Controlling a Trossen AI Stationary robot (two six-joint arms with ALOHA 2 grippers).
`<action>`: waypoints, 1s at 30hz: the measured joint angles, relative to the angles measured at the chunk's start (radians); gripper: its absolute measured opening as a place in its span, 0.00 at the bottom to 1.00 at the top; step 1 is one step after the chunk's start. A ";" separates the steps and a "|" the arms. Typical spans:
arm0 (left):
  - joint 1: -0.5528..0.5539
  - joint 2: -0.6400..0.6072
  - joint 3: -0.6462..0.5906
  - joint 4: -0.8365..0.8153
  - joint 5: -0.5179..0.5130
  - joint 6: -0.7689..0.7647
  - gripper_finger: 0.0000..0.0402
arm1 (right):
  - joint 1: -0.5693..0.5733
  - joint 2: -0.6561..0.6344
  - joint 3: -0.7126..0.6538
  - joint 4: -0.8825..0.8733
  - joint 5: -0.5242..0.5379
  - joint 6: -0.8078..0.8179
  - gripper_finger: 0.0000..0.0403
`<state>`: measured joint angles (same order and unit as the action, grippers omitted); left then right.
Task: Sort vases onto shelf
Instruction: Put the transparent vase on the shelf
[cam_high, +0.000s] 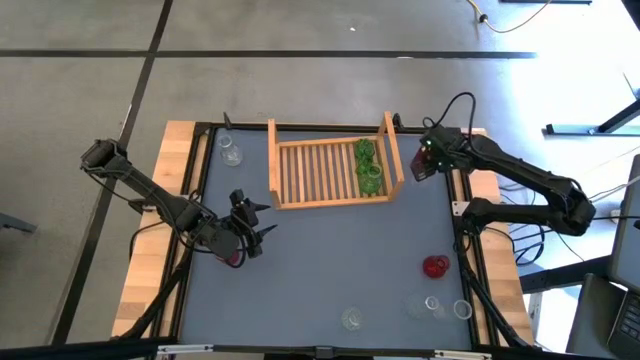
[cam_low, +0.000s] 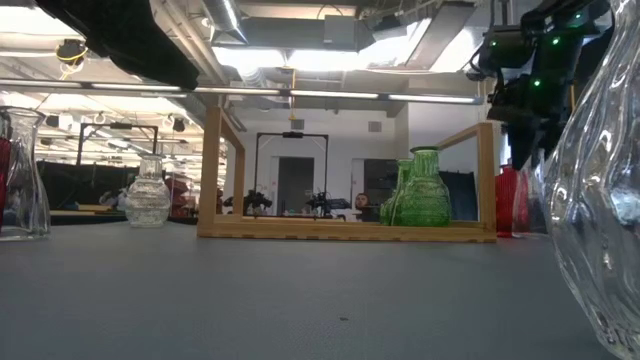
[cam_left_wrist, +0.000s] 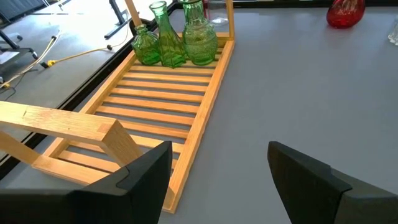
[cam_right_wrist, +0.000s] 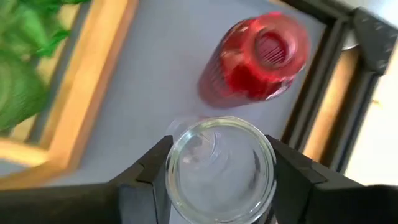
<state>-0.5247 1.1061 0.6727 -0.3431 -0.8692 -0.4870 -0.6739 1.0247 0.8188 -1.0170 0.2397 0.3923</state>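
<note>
- High view: shelf (cam_high: 330, 170) sits at the far middle of the table (cam_high: 330, 260). Three green vases (cam_high: 368, 165) stand together at its right end; the other slats are bare.
- Judged progress: green group placed, red and clear groups still to go, so roughly a third done.
- Right gripper (cam_right_wrist: 217, 168) hovers just beyond the shelf's right side board, its fingers pinching a clear vase (cam_right_wrist: 217, 168) seen from above through its mouth. A red vase (cam_right_wrist: 258, 56) stands on the table right below and beside it, outside the shelf.
- Left gripper (cam_left_wrist: 217, 180) hangs near the shelf's near-left corner, fingers spread, nothing between them; pointed across the slats.
- Left over outside the shelf: a clear vase (cam_high: 231, 152) just off its left end; a second red vase (cam_high: 435, 266) well toward the near right; clear vases (cam_high: 445, 306) and another (cam_high: 351, 319) by the near edge.
- Something red shows under the left arm; cannot tell what.
- In the way: right side board and green cluster lie between the carried vase and free slats.
</note>
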 joint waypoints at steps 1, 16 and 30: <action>0.000 0.000 0.000 0.000 0.000 0.000 0.64 | 0.000 -0.010 0.000 -0.010 -0.015 0.000 0.44; 0.001 0.000 0.000 0.001 0.026 -0.002 0.64 | 0.060 -0.113 0.000 -0.139 -0.185 -0.003 0.44; 0.001 0.000 0.000 0.001 0.026 -0.003 0.64 | 0.451 -0.111 0.000 -0.117 -0.192 0.186 0.44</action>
<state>-0.5240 1.1061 0.6724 -0.3424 -0.8429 -0.4896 -0.2224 0.9138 0.8188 -1.1336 0.0475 0.5781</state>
